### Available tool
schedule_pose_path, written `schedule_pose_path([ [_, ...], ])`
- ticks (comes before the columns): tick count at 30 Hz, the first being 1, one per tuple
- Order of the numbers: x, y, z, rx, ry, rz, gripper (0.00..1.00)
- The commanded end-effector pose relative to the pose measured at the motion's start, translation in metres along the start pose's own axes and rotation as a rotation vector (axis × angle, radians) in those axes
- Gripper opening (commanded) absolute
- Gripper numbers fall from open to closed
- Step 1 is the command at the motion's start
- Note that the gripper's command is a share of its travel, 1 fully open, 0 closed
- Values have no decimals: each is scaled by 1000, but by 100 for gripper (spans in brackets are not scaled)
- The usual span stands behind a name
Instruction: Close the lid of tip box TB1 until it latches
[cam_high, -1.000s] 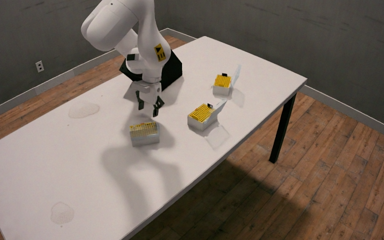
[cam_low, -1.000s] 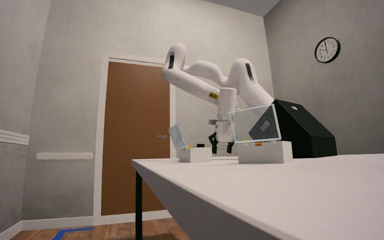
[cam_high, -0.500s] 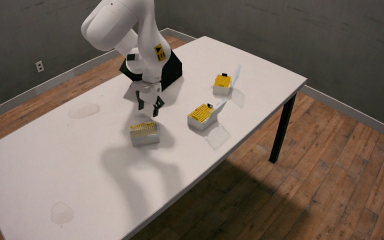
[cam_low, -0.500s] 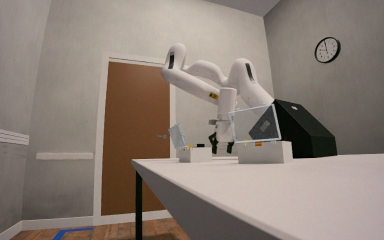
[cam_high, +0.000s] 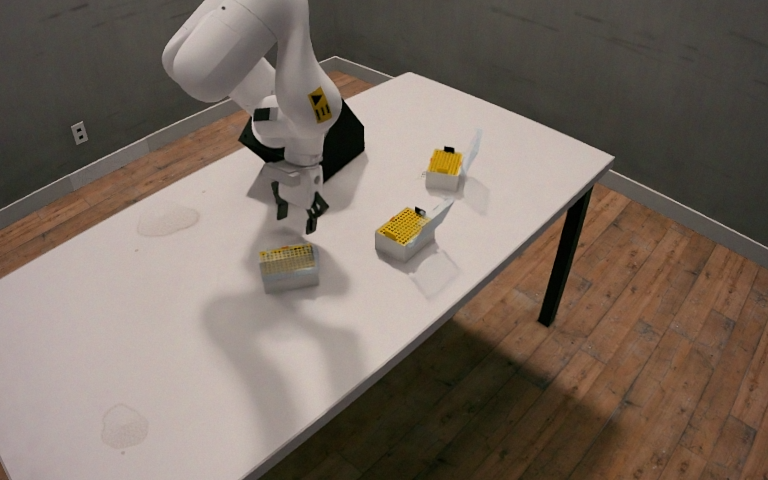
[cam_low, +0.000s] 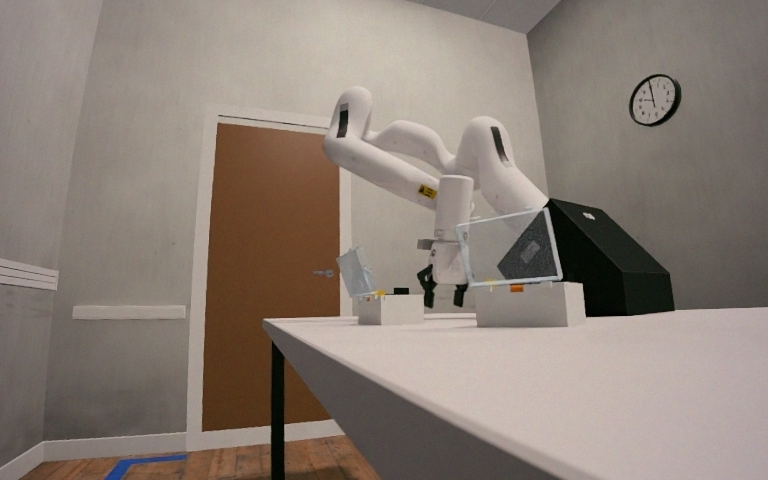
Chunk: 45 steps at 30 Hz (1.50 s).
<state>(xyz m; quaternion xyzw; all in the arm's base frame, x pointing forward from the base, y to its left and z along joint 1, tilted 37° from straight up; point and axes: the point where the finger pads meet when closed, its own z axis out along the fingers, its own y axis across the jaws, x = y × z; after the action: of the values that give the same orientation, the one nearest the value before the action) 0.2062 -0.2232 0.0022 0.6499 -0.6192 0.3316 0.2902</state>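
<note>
Bench [cam_high: 141,339] white, wood floor [cam_high: 651,367], grey walls [cam_high: 566,56].

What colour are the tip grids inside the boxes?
Yellow tip grids, clearest in the top view.

We see a brown door [cam_low: 271,271] at centre left, a wall clock [cam_low: 654,99] in the upper right, a wall socket [cam_high: 79,132] at far left, and wooden flooring [cam_high: 651,362] beneath the white worktop [cam_high: 141,350].
</note>
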Motion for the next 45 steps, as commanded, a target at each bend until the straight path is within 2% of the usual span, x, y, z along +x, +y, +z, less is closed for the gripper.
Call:
schedule_pose_path([
  [1, 0, 0, 0, 0, 0, 0, 100],
  [3, 0, 0, 0, 0, 0, 0, 100],
  [16, 17, 0, -63, 0, 0, 0, 100],
  [18, 17, 0, -63, 0, 0, 0, 100],
  [33, 36, 0, -135, 1, 0, 0, 100],
  [35, 36, 0, -135, 1, 0, 0, 100],
  [37, 39, 0, -144, 1, 0, 0, 100],
  [45, 39, 0, -144, 1, 0, 0, 100],
])
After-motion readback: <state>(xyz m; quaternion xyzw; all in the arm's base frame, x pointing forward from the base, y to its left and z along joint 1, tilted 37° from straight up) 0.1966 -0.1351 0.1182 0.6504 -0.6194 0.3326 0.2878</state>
